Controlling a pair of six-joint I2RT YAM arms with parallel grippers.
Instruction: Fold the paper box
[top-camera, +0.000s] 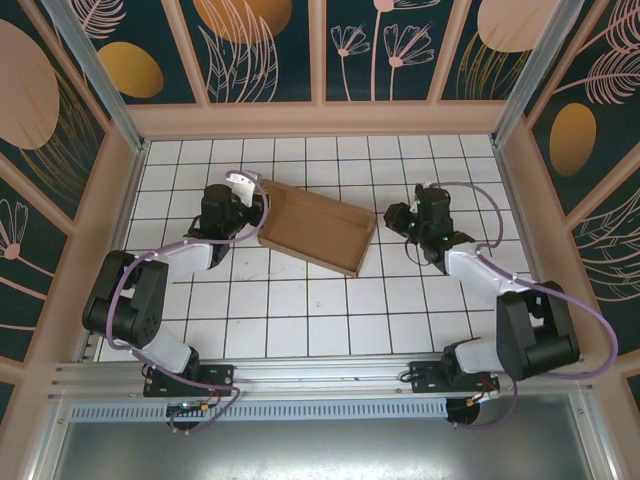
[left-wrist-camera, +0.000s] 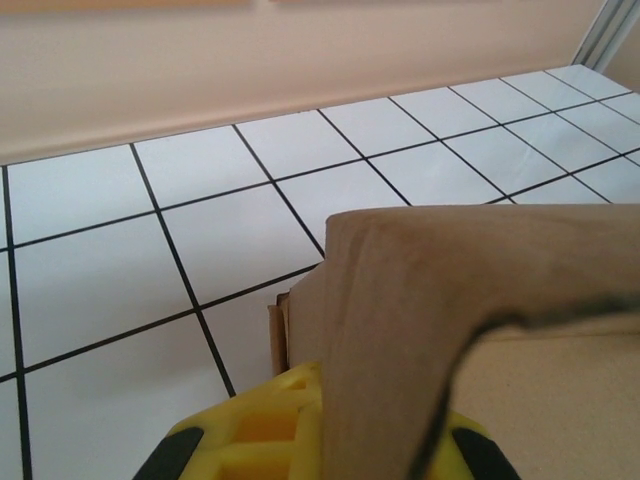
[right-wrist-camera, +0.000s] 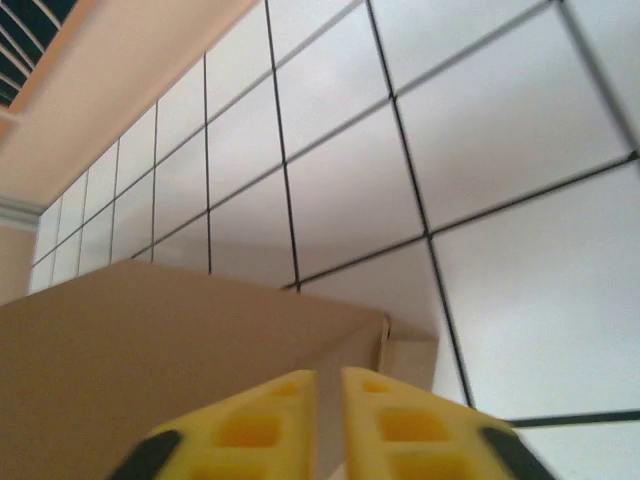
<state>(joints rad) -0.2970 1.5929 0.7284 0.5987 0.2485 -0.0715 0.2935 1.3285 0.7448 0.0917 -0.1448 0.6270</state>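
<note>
Box (left-wrist-camera: 440, 290) flap hides L pincer (left-wrist-camera: 375, 430) tips.

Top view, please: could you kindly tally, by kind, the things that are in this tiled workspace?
Cardboard box: 1
Robot arms: 2
Total: 3

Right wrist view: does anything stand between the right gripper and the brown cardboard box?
Nothing visible does. The right gripper points at the end of the brown corrugated cardboard box, with bare white tiled table beside it.
</note>
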